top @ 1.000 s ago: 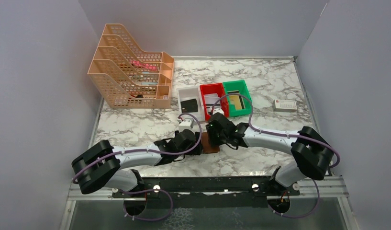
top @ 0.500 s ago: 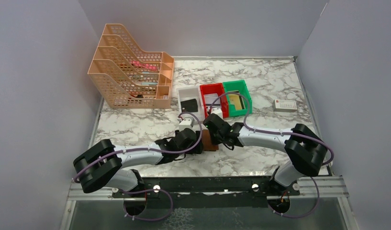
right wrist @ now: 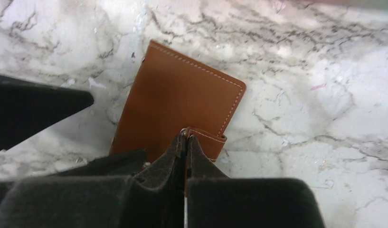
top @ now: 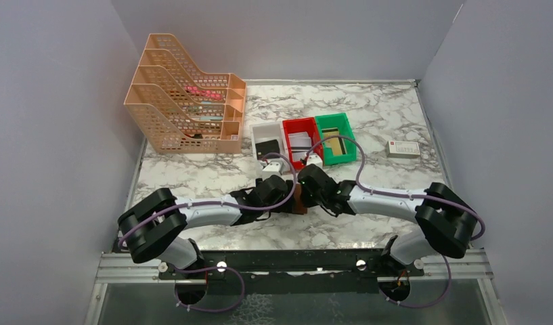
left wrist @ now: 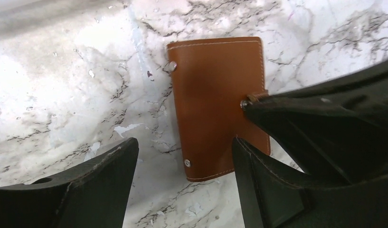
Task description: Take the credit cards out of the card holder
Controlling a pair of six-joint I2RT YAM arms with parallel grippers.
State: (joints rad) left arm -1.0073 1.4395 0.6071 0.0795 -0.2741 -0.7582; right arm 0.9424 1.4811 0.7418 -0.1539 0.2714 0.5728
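The brown card holder [left wrist: 215,95] lies closed and flat on the marble, mostly hidden under both wrists in the top view [top: 300,201]. My right gripper [right wrist: 184,136] is shut, pinching the holder's small closing tab [right wrist: 212,144] by its snap. My left gripper [left wrist: 183,143] is open just above the table; its right finger [left wrist: 258,180] is over the holder's near corner and its left finger [left wrist: 97,180] is over bare marble. No credit cards show at the holder. Cards lie in the bins: a black one [top: 267,147], pale ones [top: 299,141], a gold one [top: 334,143].
A white bin [top: 263,130], a red bin [top: 287,135] and a green bin [top: 348,132] stand just behind the grippers. An orange mesh file rack [top: 185,112] fills the back left. A small white box [top: 403,149] lies at the right.
My right gripper has closed onto the holder's tab. The left wrist has crept slightly away from the bases and to the right.
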